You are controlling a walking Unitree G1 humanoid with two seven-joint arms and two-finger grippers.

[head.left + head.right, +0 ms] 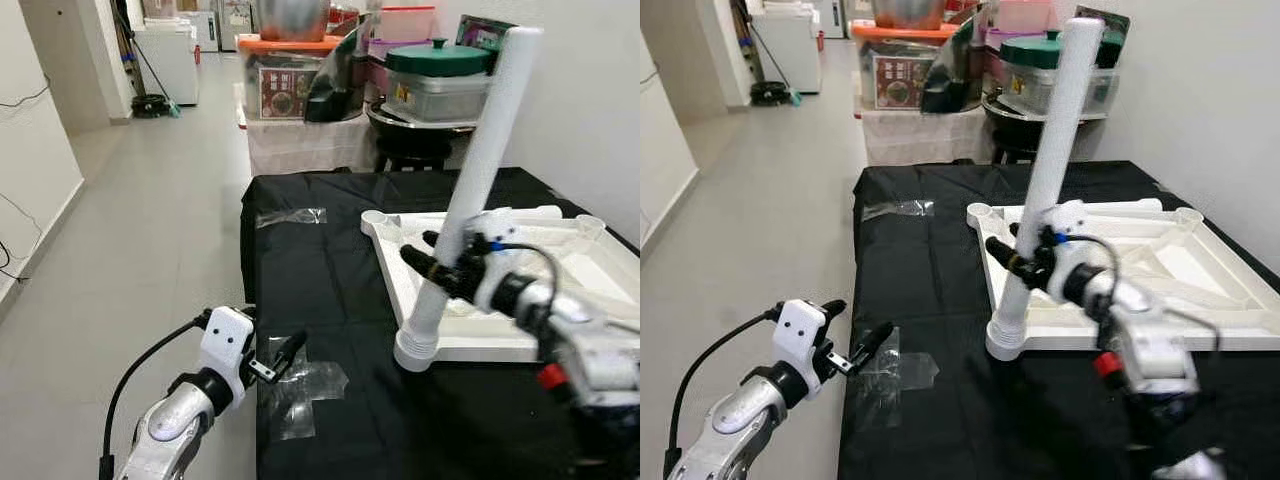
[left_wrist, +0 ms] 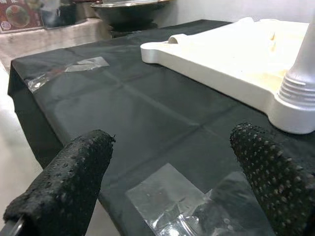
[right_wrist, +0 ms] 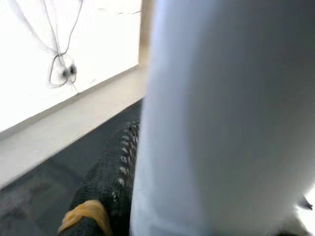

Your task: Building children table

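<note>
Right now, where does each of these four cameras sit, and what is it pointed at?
Left eye view: on the head, looking down at the black table; both arms show.
Right eye view: same head, same scene.
Left wrist view: behind the open left gripper, facing the tabletop panel.
Right wrist view: against the white leg the right gripper holds.
All share that leg.

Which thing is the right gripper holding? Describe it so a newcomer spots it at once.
Find the black-covered table, then the white upturned tabletop lying on it. At its near left corner stands a long white table leg, held by the right gripper. It is the one tall, leaning tube there.
</note>
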